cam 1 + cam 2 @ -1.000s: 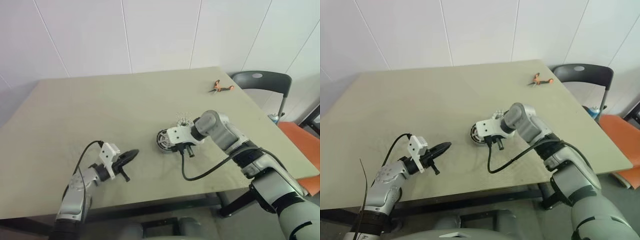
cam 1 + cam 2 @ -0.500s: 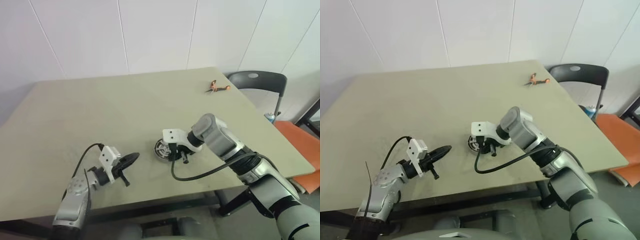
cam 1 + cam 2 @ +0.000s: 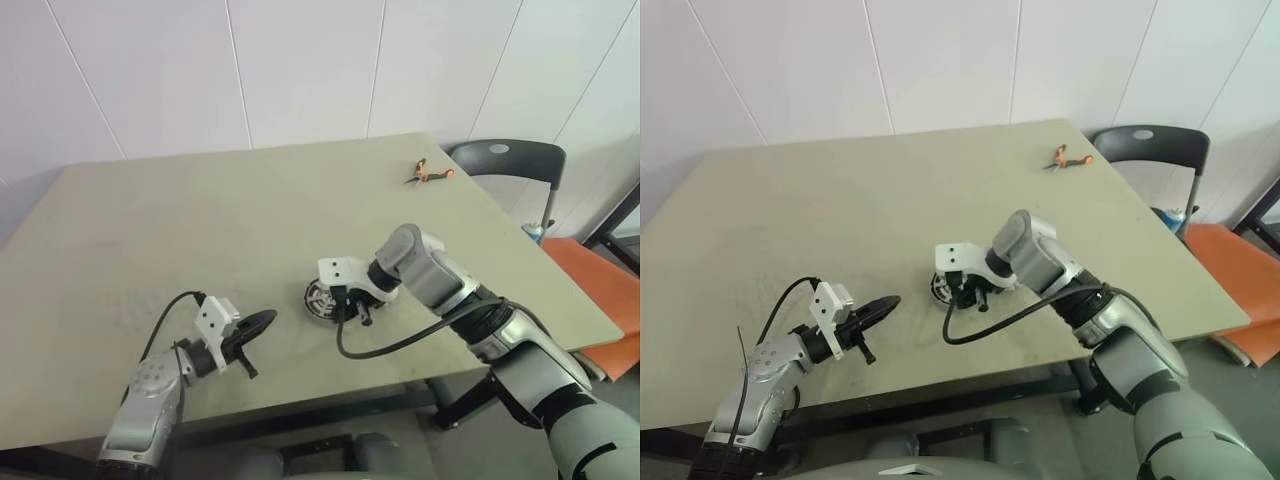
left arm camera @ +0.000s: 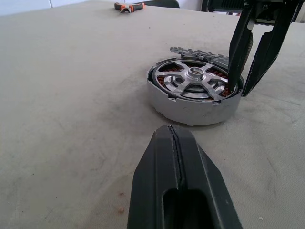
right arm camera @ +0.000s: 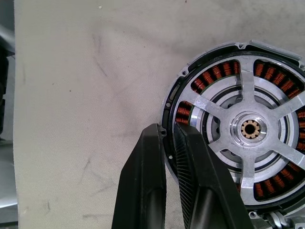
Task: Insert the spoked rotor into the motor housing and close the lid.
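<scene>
Right gripper (image 5: 169, 157): fingers nearly together, straddling the motor housing (image 5: 209, 217) wall — one finger outside, one over the windings.
Left gripper (image 4: 177, 157): pressed together, empty, near the housing.
Spoked rotor (image 5: 248, 129): seated inside the housing, mid-table (image 3: 150, 230).
Left wrist view: ridged lid (image 4: 202, 53) lying just behind the housing.

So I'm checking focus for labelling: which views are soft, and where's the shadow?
Left wrist view: the left gripper is soft up close, the housing sharp. Right wrist view: the windings are crisp. Left eye view: a faint shadow under the housing.
</scene>
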